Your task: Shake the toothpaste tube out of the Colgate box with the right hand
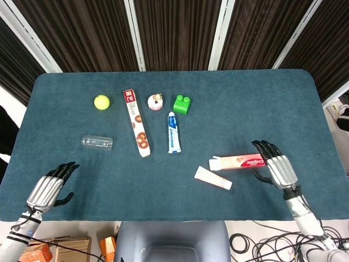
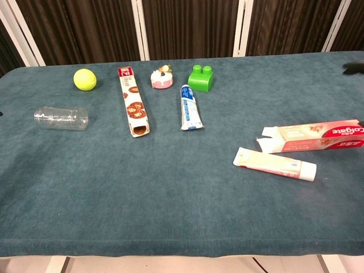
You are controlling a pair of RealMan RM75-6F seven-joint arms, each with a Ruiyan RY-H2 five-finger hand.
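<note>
2 toothpaste tubes (image 2: 274,164) (image 2: 190,107), 1 Colgate box (image 2: 311,137) — 2 hands (image 1: 279,166) (image 1: 48,188), both empty.

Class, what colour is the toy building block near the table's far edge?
The building block is bright green; the chest view shows it best.

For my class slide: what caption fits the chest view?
Colgate box lies open beside the shaken-out toothpaste tube on the table.

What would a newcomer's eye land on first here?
Probably the red Colgate box lying flat near the table's right side, flaps open, with the pale toothpaste tube just in front of it. The right hand sits beside the box's red end, fingers spread. Farther back, a yellow ball and green block catch the eye.
</note>
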